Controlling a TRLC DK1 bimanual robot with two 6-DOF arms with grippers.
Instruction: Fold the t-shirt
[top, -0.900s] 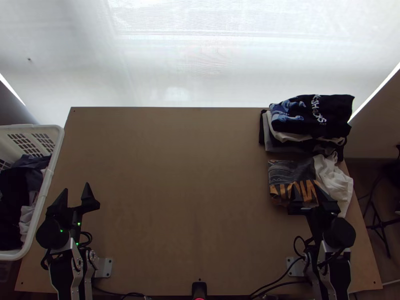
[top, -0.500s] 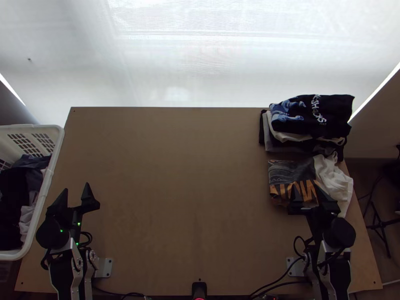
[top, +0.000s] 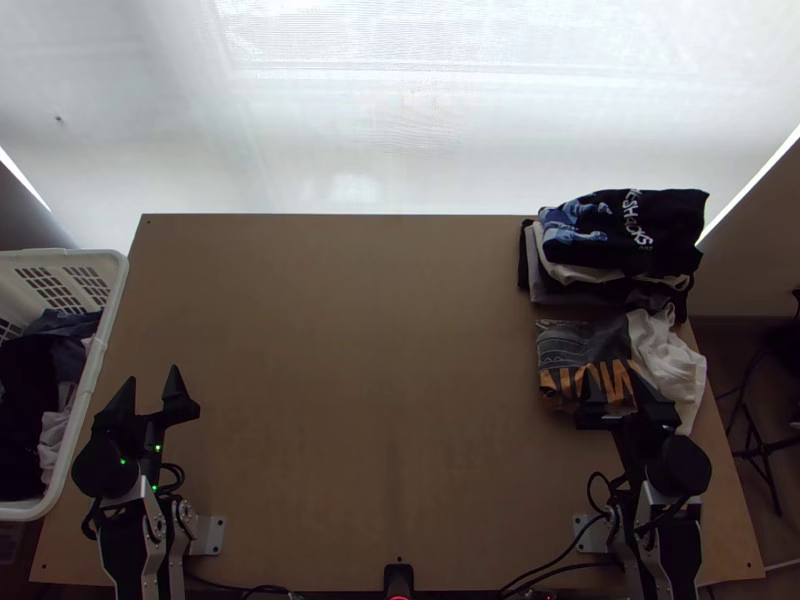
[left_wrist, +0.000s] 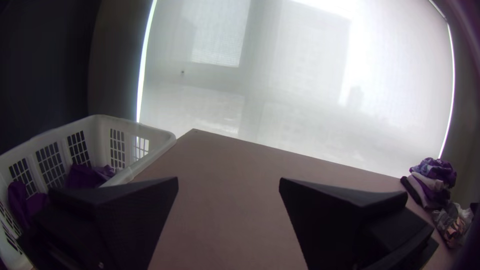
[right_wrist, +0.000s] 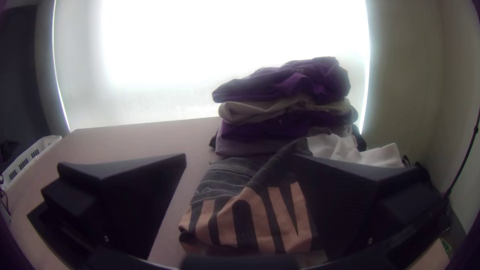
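Jaws on both arms stand wide apart with nothing between them. We find the left gripper (top: 153, 378) at the near left of the table (top: 370, 350), just beside the white basket (top: 116, 290), and the right gripper (top: 612, 378) at the near right, its fingers above the near part of the dark t-shirt with orange lettering (top: 583, 345). We take this garment to be the one named in the task: it lies as a compact folded packet, print upward, though we cannot tell how many folds it has. Bunched white cloth (top: 672, 360) adjoins it on the right. On the far side rises a pile of garments, topped by a black piece with a blue and white print (top: 650, 225).

We judge that the packet sits at the right edge so as to leave the middle as folding ground, and that the fold is essentially complete. The parted fingers suggest to us a release or a resting pose rather than a grasp. Loose clothes (top: 25, 420) in the basket would, we suppose, supply any further work from the left. Should the right gripper withdraw, we would have it rise first, since a low sideways path could drag the packet's upper layer or catch the white cloth.
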